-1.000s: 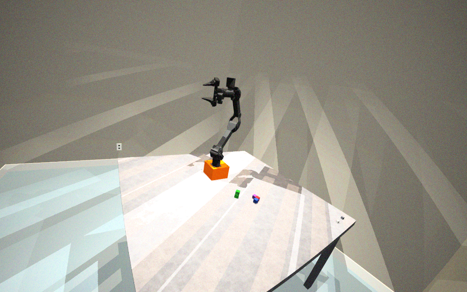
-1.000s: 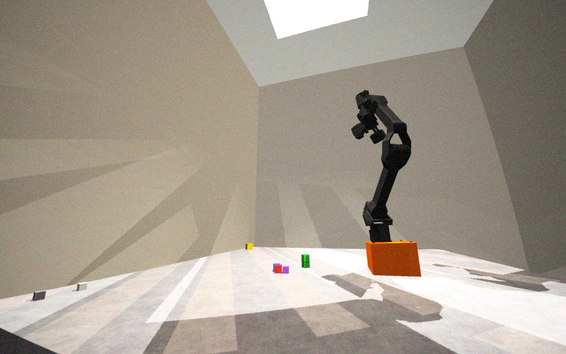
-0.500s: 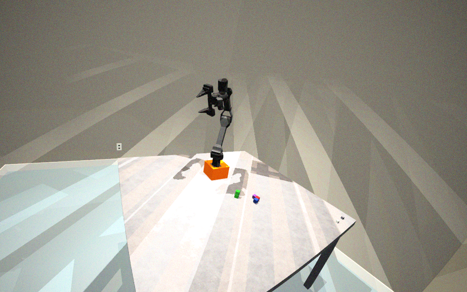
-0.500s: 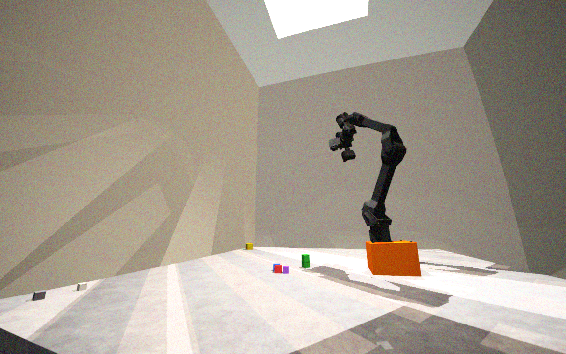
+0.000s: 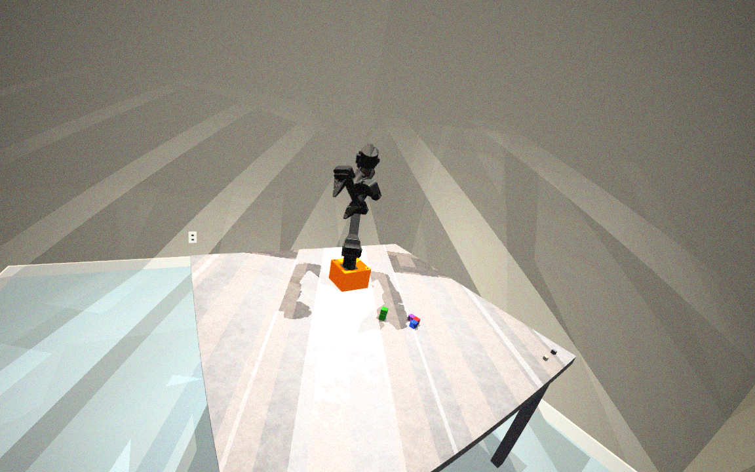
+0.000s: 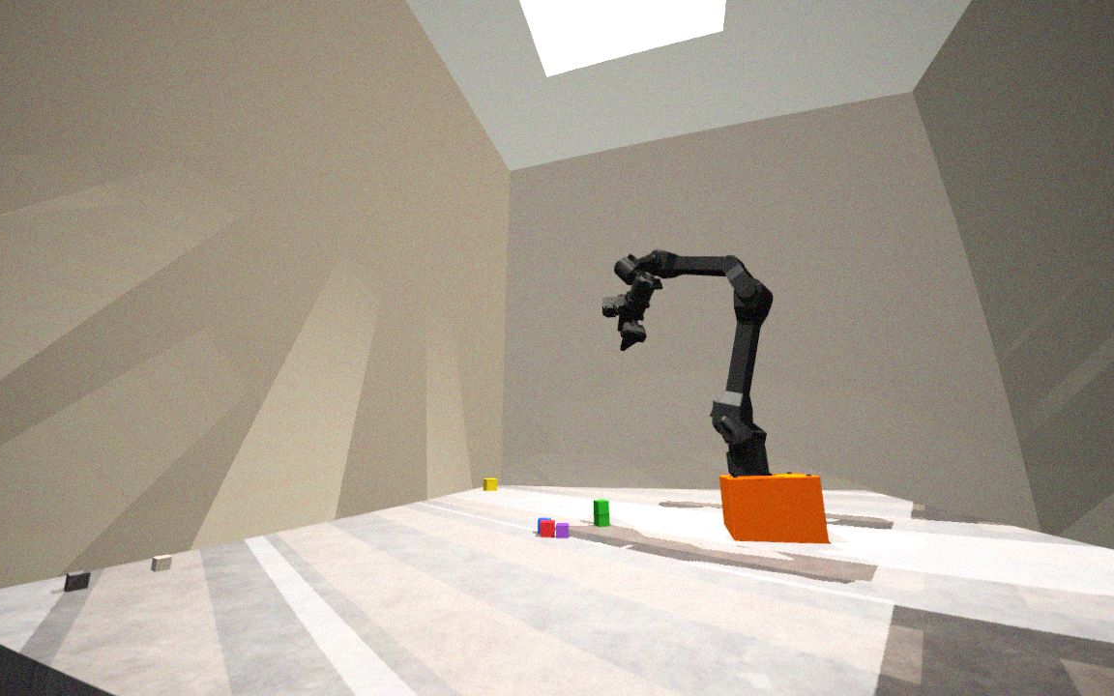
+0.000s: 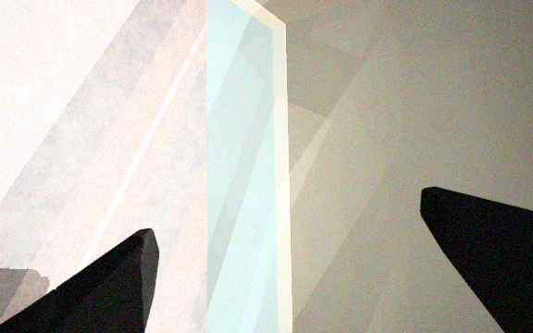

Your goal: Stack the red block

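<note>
Nearest on the pale striped tabletop (image 6: 423,605) sit a dark grey block (image 6: 76,580) and a small white block (image 6: 161,563) by the left edge. Farther in, the small red cube (image 6: 547,528) rests touching a blue cube (image 6: 541,522) and a purple cube (image 6: 562,530); the green two-block tower (image 6: 600,512) stands upright just right of them. Beyond, the black tool (image 6: 628,339) hangs high above, spread wide and grasping nothing, well to the left of the orange base box (image 6: 773,508).
</note>
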Motion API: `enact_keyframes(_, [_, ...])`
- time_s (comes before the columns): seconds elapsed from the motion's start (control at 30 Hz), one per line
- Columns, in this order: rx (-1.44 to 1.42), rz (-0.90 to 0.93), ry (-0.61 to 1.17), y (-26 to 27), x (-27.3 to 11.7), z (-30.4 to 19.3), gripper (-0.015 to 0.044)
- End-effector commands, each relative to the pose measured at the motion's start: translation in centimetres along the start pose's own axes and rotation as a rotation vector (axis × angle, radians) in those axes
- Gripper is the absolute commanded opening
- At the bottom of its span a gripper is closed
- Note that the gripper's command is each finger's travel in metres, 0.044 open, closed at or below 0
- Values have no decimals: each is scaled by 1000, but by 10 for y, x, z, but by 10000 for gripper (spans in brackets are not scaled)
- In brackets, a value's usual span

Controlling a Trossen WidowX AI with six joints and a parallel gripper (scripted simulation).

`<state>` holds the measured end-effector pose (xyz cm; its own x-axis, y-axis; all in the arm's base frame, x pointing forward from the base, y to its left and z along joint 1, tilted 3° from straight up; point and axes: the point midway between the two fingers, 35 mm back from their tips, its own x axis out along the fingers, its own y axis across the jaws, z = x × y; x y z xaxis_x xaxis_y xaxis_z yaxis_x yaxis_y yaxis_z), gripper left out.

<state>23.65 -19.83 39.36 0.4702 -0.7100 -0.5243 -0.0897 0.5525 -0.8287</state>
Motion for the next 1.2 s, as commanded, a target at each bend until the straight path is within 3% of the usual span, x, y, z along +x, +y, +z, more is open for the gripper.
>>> enact_keyframes(0.0, [28, 99, -51, 27, 23, 33, 440])
enact_keyframes(0.3, [113, 385, -118, 127, 60, 118, 440])
enact_keyframes(0.6, [167, 655, -72, 250, 62, 177, 440])
enact_keyframes(1.07, [144, 920, 213, 451, 21, 191, 440])
enact_keyframes(1.17, [139, 932, 252, 470, 16, 186, 440])
